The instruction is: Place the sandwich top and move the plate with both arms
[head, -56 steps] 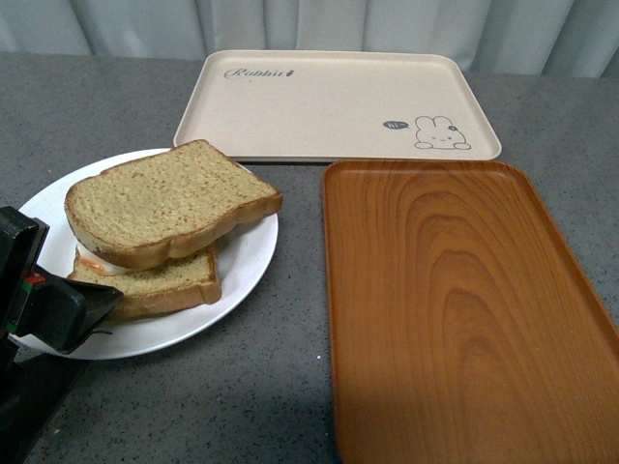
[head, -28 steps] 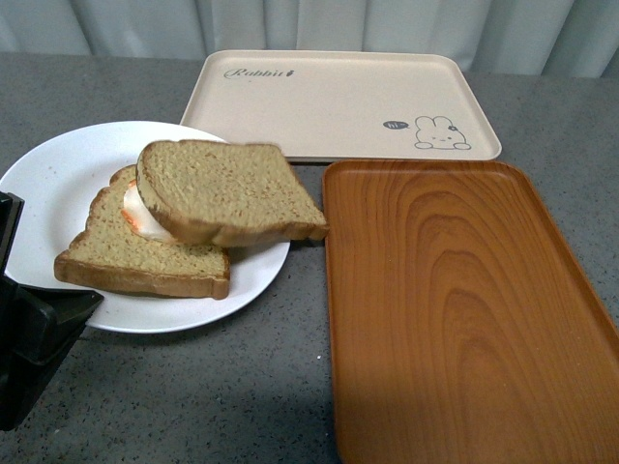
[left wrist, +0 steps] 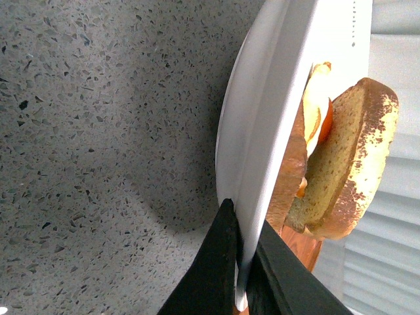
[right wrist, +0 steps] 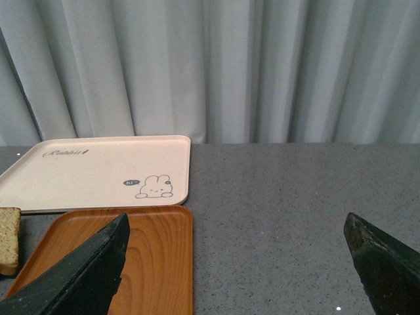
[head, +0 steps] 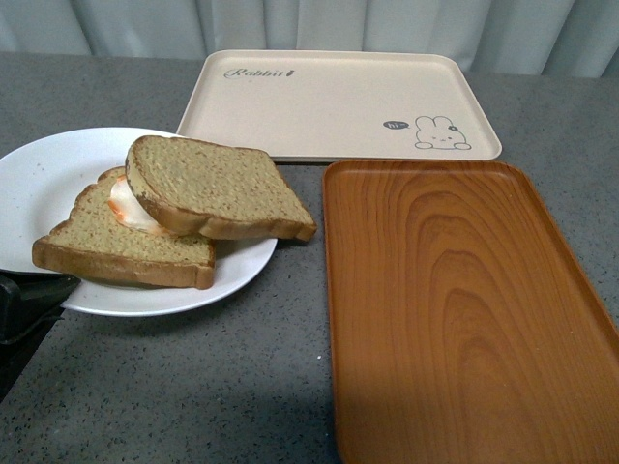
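Clamping the plate [head: 39, 174] at its rim is the left gripper [left wrist: 244, 214]. Beyond that gripper, the top slice [head: 218, 184] lies askew on the egg slice [head: 106, 242], on the plate. The right gripper [right wrist: 236, 222] has jaws wide apart, empty.

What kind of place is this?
Probably a staged tabletop mock kitchen: speckled grey counter, plain curtain backdrop, a rabbit tray and a wood tray beside a plate with a sandwich.

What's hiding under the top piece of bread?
Under the sandwich top a bit of white-and-orange egg peeks out, lying on the lower slice. The rest of the egg is covered.
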Tool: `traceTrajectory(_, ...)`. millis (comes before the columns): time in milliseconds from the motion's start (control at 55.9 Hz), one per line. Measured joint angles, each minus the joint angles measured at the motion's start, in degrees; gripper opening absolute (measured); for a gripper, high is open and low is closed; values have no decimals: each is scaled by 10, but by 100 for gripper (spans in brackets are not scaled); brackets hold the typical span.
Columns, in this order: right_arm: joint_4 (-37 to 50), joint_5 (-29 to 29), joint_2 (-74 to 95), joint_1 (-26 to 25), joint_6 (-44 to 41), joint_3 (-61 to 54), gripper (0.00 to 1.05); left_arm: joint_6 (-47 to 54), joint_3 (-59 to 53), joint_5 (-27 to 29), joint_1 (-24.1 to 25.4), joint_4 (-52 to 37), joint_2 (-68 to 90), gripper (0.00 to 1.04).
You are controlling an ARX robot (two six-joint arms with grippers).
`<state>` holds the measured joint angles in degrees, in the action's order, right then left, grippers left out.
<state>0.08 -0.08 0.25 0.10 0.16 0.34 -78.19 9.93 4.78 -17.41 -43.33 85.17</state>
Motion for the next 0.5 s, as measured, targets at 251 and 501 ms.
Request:
traceTrajectory(251, 0, 0, 0, 0, 0, 0, 96, -25, 0, -4, 1, 8, -16, 4)
traceTrajectory(501, 0, 0, 0, 0, 0, 0, 96, -44, 14, -3, -3, 16, -35, 4)
